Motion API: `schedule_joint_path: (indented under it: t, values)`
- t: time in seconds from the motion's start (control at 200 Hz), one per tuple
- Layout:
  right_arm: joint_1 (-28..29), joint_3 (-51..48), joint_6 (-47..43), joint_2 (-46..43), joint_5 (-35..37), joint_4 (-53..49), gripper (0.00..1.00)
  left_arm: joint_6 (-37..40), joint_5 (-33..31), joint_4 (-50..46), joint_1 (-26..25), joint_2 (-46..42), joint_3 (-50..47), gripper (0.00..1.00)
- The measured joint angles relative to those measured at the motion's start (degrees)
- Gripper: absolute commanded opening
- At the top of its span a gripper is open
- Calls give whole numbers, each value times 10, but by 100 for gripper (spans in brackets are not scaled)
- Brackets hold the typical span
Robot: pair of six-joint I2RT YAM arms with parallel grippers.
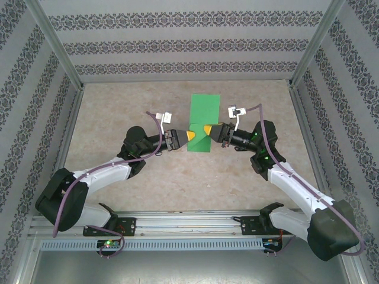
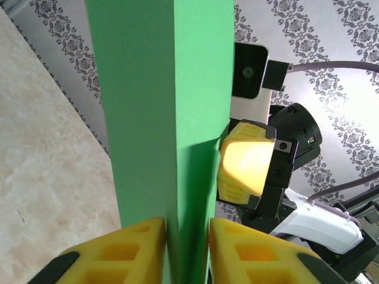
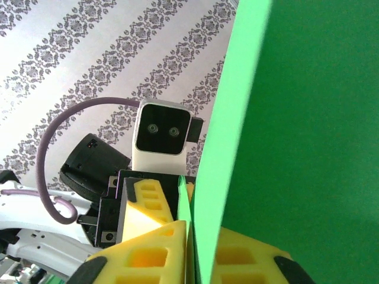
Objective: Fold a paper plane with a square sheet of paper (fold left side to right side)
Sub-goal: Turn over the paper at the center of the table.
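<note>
I am pinching the sheet of paper [image 1: 205, 109] with my left hand [image 1: 190, 136]. Its yellow fingers [image 2: 136, 248] are drawn almost together, and the green paper is filling the narrow gap between them. My right hand [image 1: 207, 130] is meeting it from the opposite side. Its fingers [image 3: 148, 254] are also sitting close together, and the sheet's edge is running down between them, touching the pads. The two hands are facing each other tip to tip across the near end of the sheet, just apart. From my left wrist I am looking at one yellow finger of the right hand pressing against the far face of the paper.

The sheet is showing as a narrow green rectangle. It is held in the air above the middle of the surface [image 1: 118, 112], with its long side stretching from my hands toward the far edge. A crease is running along its length, and a darker slanted patch is showing at the near end between my hands. The patterned walls [image 1: 177, 47] are standing around the surface on three sides.
</note>
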Motion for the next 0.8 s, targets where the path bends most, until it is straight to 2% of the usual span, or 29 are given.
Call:
schedule_joint_path:
  t: [0.1,0.245,0.34,0.445,0.51,0.644,0.724,0.799]
  values:
    - [-7,-10,-1,-15,2,-10,29,8,0,-7,0,0,0,6]
    - [-29,-26,-17,-54,14,-55,45,31,-1,-58,0,-12,3,1]
    - [-45,-29,-50,-90,38,-120,50,60,-5,-122,0,-37,8,0]
    - [-53,-27,-105,-137,95,-227,53,111,-28,-238,0,-75,30,0]
    - [-56,-22,-139,-157,141,-295,55,158,-69,-351,-1,-99,61,0]
    - [-61,-13,-192,-179,248,-414,62,250,-205,-588,-18,-137,138,0]
    - [-64,-13,-205,-181,302,-461,63,286,-298,-706,-42,-147,172,0]
    - [-68,-13,-207,-179,350,-495,69,302,-385,-803,-75,-145,196,0]
